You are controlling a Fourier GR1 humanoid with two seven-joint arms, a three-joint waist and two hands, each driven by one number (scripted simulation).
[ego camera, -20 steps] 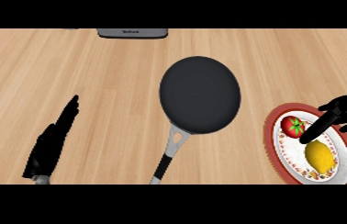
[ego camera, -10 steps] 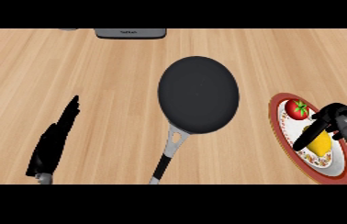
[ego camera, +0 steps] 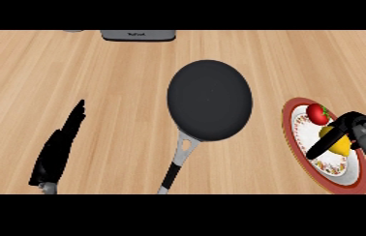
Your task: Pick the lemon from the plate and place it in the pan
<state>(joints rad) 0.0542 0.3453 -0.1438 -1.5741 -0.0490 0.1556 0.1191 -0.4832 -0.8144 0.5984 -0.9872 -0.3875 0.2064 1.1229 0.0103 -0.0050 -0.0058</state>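
The light wooden worktop [ego camera: 107, 85] carries a round black frying pan [ego camera: 209, 100] at centre, its grey and black handle [ego camera: 178, 165] running toward 7 o'clock. At 4 o'clock from the pan, near the view's right edge, lies a round white plate with a red patterned rim [ego camera: 300, 148]. On the plate rest a yellow lemon [ego camera: 337, 142] and, at 11 o'clock from it, a red tomato with a green stalk [ego camera: 317, 114]. The right hand [ego camera: 346, 128] enters from the right edge; its fingers [ego camera: 325, 145] are curled over the lemon, one crossing its front and the others at its upper side. The lemon is on the plate, well apart from the pan. The left hand [ego camera: 61, 145] rests at lower left, fingers straight, pointing toward 1 o'clock. A grey appliance [ego camera: 138, 35] sits at the worktop's far edge.
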